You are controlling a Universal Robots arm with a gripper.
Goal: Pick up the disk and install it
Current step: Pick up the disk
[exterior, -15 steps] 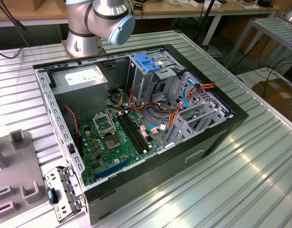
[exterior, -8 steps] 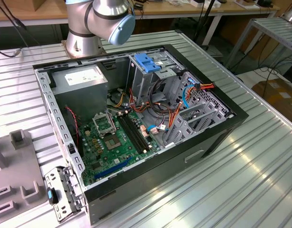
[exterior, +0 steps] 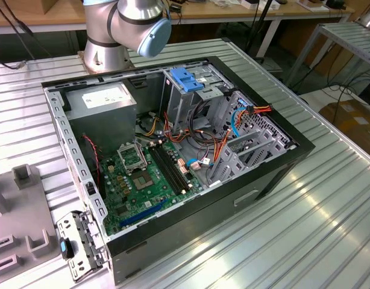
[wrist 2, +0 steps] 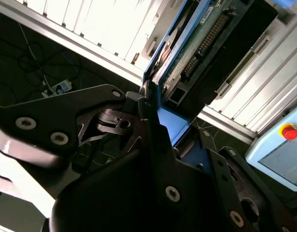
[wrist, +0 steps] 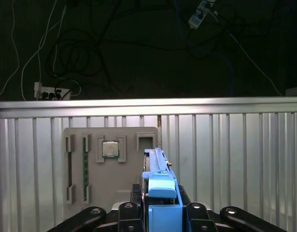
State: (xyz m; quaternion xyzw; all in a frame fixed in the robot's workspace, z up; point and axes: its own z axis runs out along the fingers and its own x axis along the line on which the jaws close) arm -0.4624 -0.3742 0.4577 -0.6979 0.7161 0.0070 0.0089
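one disk (wrist: pixel 161 208), one computer case (exterior: pixel 245 195), one power supply (exterior: pixel 103 99), one tray (wrist: pixel 90 135).

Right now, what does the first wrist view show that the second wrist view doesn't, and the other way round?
First wrist view: a grey tray lying on the ribbed table, with a square chip seated in one of its pockets, and the disk seen edge-on.
Second wrist view: the disk's green circuit board and a pale blue box with a red button.
Both wrist views: the hand shut on the disk with its blue rail, the ribbed table, and a power strip on the dark floor.
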